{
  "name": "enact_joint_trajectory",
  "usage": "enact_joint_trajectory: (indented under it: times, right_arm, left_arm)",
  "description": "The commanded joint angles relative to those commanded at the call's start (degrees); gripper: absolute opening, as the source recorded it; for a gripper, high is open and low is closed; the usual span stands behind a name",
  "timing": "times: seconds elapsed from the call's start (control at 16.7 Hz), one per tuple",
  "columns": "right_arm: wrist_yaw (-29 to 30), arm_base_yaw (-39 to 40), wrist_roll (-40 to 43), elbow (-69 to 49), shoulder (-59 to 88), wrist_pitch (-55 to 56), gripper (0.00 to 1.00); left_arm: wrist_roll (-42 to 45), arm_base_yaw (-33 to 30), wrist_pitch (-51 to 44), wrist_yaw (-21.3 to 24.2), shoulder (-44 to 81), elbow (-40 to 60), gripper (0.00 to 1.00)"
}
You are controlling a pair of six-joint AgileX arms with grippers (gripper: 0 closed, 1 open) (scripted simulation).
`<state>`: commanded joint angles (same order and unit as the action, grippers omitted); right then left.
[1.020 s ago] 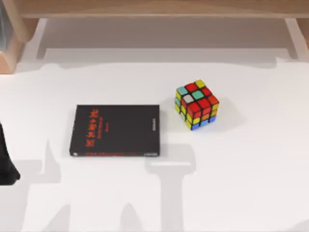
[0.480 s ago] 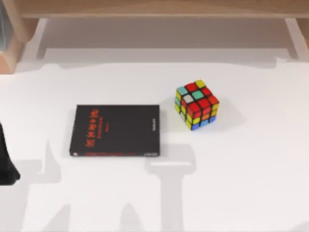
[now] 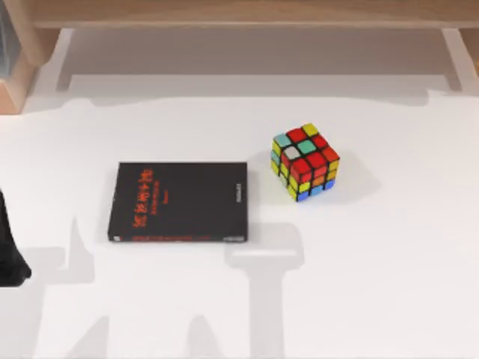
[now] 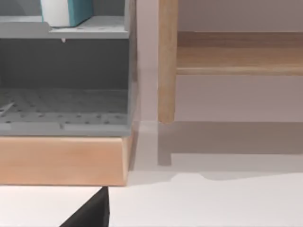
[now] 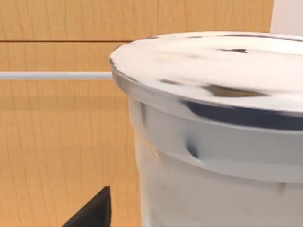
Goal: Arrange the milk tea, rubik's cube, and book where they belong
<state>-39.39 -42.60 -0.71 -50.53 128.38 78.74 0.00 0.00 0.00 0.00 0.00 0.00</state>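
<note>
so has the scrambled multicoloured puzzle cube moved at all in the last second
No. The scrambled multicoloured puzzle cube sits in the same spot on the white table, same gap to the right of the flat black book.

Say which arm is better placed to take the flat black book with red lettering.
Likely the left arm: it stands at the table's left edge, nearer the book; the right wrist sits close against a white lidded cup.

A wooden shelf (image 3: 239, 15) runs along the white table's (image 3: 389, 284) far edge.
</note>
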Motion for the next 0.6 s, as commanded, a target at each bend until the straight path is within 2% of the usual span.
enact_joint_trajectory:
  times: [0.6]
  right_arm:
    - [-1.74, -1.48, -0.1, 3.08, -11.18, -7.93, 1.0]
  left_arm:
    - [0.0, 0.0, 0.0, 0.0, 0.0, 0.0, 1.0]
